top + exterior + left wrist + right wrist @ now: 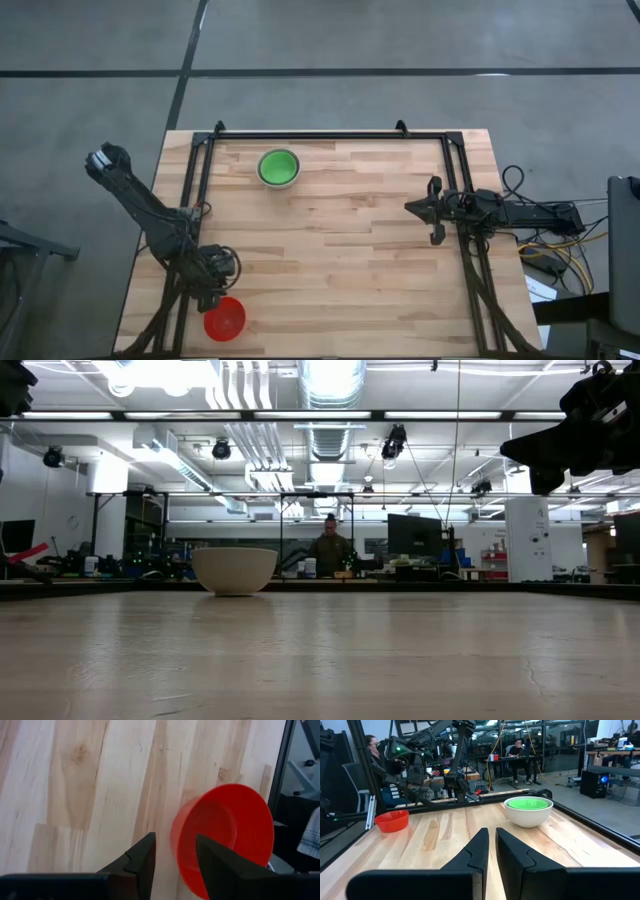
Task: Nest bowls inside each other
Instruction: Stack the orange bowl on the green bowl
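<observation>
High view, read from left to right: the left arm reaches down to the near left corner of the wooden worktop [330, 230], where its left end effector [214, 290] hangs just beside a red bowl [225, 319]. In the left wrist view the two dark fingers [142, 860] stand apart, and the red bowl's [225, 835] rim seems to sit between them, though whether either finger touches it cannot be told. Nothing is clamped yet.

Farther right and toward the far edge sits the stack: a white-grey bowl [279, 168] with bright green showing inside it. How many green bowls [528, 803] lie nested there cannot be counted. The red bowl and the stack are well apart.

The step in hand appears to be picking up the red bowl. To do it well, one finger would go inside the wall and one outside, closing gently so the light plastic does not skid or tip, then lifting clear before carrying it across to the stack and lowering it level into the green.

At the right, the right end effector [436, 210] waits over the worktop's right side, its fingers close together with only a narrow slit between them and holding nothing. A black frame [330, 134] borders the worktop; the bare wood between bowl and stack looks unobstructed. In the room beyond, a person [330, 548] stands at a distant desk.
</observation>
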Tool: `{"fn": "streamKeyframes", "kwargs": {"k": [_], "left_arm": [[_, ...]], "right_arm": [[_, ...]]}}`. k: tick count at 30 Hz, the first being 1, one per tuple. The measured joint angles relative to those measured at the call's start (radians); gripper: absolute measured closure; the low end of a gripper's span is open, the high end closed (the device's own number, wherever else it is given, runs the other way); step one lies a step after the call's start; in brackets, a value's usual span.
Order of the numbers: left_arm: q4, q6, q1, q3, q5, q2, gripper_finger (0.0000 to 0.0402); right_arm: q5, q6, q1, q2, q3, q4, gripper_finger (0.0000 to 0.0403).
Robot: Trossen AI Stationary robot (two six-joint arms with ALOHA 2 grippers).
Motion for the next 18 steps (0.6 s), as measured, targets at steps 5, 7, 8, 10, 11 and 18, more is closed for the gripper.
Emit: {"fn": "streamKeyframes", "kwargs": {"k": [5, 7, 8, 10, 11, 18], "left_arm": [[0.019, -0.009, -0.008, -0.009, 0.001, 0.001, 0.0259], [0.019, -0.007, -0.01, -0.009, 0.0, 0.003, 0.0259], [0.02, -0.007, -0.011, -0.009, 0.001, 0.006, 0.0259], [0.019, -0.007, -0.012, -0.01, 0.001, 0.013, 0.0259], [0.02, -0.01, -0.012, -0.011, 0.001, 0.018, 0.0259], [0.073, -0.002, -0.022, -0.011, 0.011, 0.054, 0.0259]], "right_arm": [[0.0, 0.0, 0.0, 0.0, 0.0, 0.0, 0.0369], [0.0, -0.001, 0.0, 0.0, 0.0, 0.0, 0.0369], [0.0, -0.001, 0.0, 0.0, 0.0, 0.0, 0.0369], [0.0, 0.0, 0.0, 0.0, 0.0, 0.0, 0.0369], [0.0, -0.001, 0.0, 0.0, 0.0, 0.0, 0.0369], [0.0, -0.001, 0.0, 0.0, 0.0, 0.0, 0.0369]]}}
